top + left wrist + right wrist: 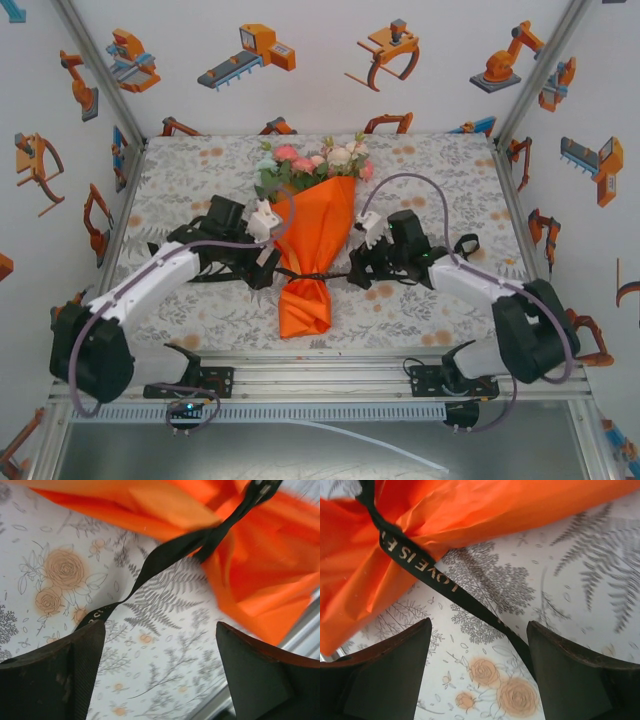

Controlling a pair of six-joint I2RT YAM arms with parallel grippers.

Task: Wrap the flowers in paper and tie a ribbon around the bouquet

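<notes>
The bouquet lies in the middle of the table, flowers (315, 160) at the far end, wrapped in orange paper (310, 240) pinched at a waist. The black ribbon (322, 272) is cinched round that waist. My left gripper (266, 264) sits just left of the waist and my right gripper (358, 270) just right of it. In the left wrist view the left gripper (160, 630) is open over bare cloth; the ribbon (165, 555) trails from the paper (260, 580) to its left finger. The right gripper (479, 625) is open too; the lettered ribbon (420, 565) runs from the paper (360, 580) past its right finger.
A floral tablecloth (190, 200) covers the table. White walls with orange robot stickers close in the left, back and right. An aluminium rail (320, 375) runs along the near edge by the arm bases. A small dark loop (466, 243) lies right of the right arm.
</notes>
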